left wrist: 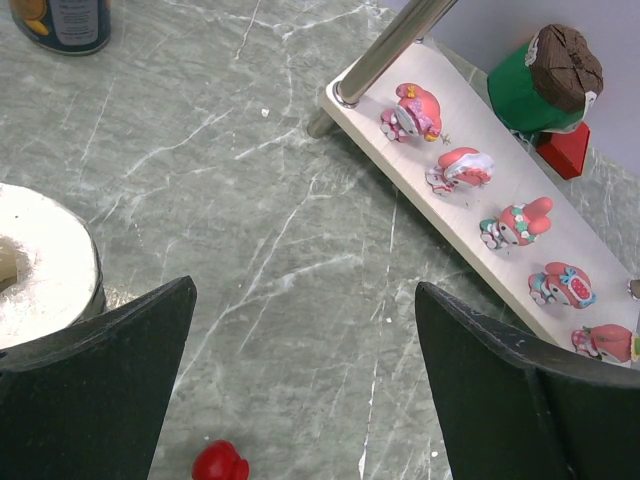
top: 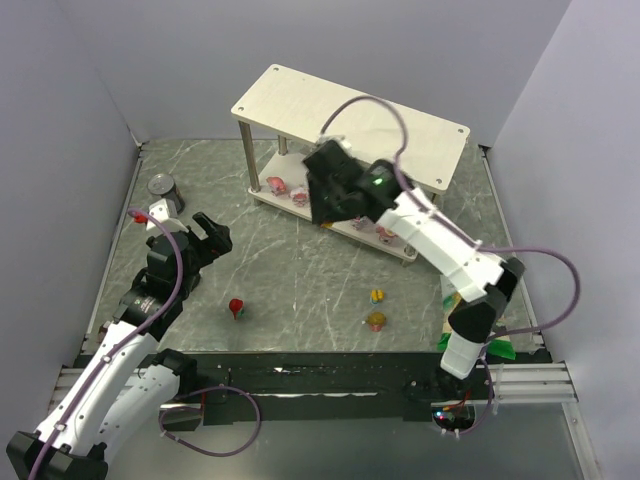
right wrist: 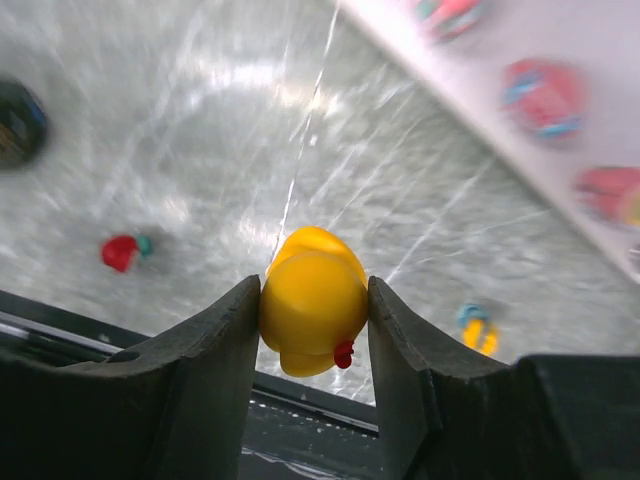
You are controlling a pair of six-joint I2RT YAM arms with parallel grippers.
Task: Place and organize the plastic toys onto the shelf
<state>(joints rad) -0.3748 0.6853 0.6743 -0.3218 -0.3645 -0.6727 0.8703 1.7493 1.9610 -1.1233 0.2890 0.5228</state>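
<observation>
My right gripper (right wrist: 313,285) is shut on an orange-yellow toy (right wrist: 310,320), held above the table in front of the shelf (top: 350,110). From above, that gripper (top: 325,205) hangs over the lower board's front edge. Several pink-and-white toys (left wrist: 458,168) stand in a row on the lower board (left wrist: 470,215). A red toy (top: 237,307) lies on the table, just below my open left gripper (left wrist: 305,330), which has nothing between its fingers. A yellow-blue toy (top: 377,296) and a brown-pink toy (top: 375,321) sit on the table at centre right.
A metal can (top: 163,187) stands at the left, close to my left gripper (top: 205,240). A white round top (left wrist: 40,260) sits beside its left finger. A green object with a brown top (left wrist: 545,85) stands behind the shelf. A green bag (top: 500,348) lies by the right arm's base.
</observation>
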